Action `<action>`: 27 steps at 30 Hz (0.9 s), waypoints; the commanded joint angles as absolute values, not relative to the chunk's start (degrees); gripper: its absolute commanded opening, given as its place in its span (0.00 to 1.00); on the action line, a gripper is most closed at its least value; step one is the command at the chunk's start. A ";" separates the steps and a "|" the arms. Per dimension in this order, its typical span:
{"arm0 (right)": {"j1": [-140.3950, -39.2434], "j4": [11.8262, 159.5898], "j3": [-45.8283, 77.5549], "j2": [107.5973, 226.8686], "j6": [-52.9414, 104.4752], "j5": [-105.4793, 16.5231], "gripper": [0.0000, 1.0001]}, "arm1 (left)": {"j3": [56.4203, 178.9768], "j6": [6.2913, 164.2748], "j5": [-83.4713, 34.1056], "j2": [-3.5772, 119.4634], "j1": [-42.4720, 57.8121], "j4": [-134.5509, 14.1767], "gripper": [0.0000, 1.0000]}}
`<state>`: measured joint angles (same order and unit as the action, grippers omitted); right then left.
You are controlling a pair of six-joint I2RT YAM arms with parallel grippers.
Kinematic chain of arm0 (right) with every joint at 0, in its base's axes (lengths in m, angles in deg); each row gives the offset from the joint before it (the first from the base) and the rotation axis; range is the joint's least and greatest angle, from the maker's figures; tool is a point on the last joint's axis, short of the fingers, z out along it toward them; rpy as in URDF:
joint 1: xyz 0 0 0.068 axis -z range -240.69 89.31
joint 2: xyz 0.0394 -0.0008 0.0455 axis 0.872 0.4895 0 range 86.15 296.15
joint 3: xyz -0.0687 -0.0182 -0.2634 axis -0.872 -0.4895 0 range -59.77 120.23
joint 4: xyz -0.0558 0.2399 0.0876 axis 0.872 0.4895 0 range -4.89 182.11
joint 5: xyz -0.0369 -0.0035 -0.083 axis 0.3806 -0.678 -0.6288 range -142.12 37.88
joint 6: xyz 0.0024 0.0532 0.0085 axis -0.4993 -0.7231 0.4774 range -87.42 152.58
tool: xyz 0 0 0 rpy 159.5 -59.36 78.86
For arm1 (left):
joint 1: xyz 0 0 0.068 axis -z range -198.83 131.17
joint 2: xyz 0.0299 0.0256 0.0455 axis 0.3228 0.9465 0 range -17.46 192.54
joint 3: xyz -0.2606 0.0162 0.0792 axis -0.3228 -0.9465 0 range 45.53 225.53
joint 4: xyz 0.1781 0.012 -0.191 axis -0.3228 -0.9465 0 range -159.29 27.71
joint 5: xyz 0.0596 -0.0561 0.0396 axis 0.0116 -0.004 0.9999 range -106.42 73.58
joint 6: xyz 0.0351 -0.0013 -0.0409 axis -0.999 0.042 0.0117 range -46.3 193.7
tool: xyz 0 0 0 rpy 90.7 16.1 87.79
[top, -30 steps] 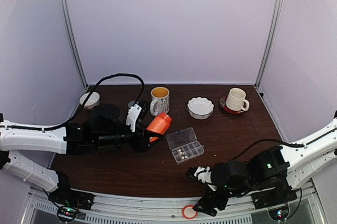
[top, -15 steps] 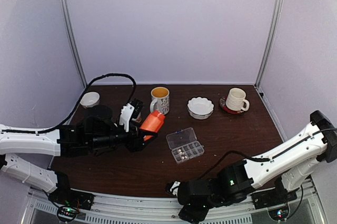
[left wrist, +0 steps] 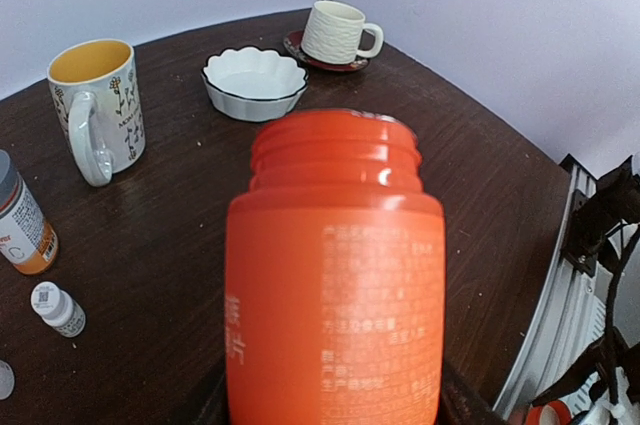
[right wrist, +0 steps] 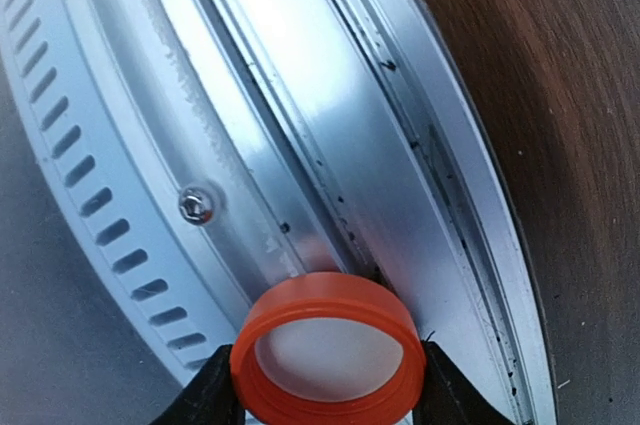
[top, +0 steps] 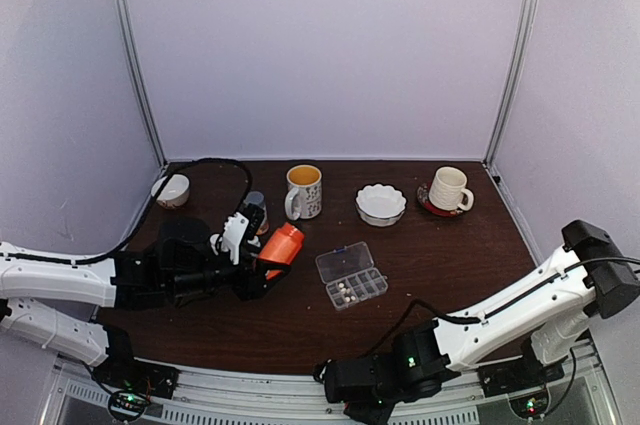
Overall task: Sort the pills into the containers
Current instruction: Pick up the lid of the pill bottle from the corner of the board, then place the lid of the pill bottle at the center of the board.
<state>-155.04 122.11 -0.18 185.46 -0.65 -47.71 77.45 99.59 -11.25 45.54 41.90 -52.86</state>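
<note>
At the middle of the table the clear pill box (top: 345,263) lies flat, a few pale pills (top: 346,291) showing in its near compartments. The left gripper (top: 256,269) is the nearer tool. Its jaws stand about half apart, clamped on the base end of the orange bottle (top: 281,244), which is uncapped and tipped well over. In the overhead view the bottle's long axis runs from 8 o'clock to 2 o'clock, with the mouth toward the mug (left wrist: 95,105) and bowl (left wrist: 255,85). The box sits at about 4 o'clock from that mouth, near but apart. So the pour, as I judge it, calls for swinging the mouth clockwise and carrying it over one compartment; whether pills are inside the bottle cannot be told. The right gripper (right wrist: 325,365) is well away at 6 o'clock, over the near rail (right wrist: 300,95), its fingers pressed on either side of the orange cap (right wrist: 300,397) — out of this move.
</note>
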 commanded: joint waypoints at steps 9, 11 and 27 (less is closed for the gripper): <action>-153.61 121.14 -0.78 177.83 -0.20 -51.81 0.39 | 75.68 98.41 -13.92 43.14 41.56 -44.97 0.00; -151.39 120.87 -2.92 175.33 -0.08 -51.84 0.39 | 75.68 98.42 -14.72 42.78 41.56 -45.05 0.00; -119.28 79.13 -28.02 150.43 -9.93 -26.11 0.38 | 73.66 99.54 -18.75 40.68 41.62 -42.60 0.00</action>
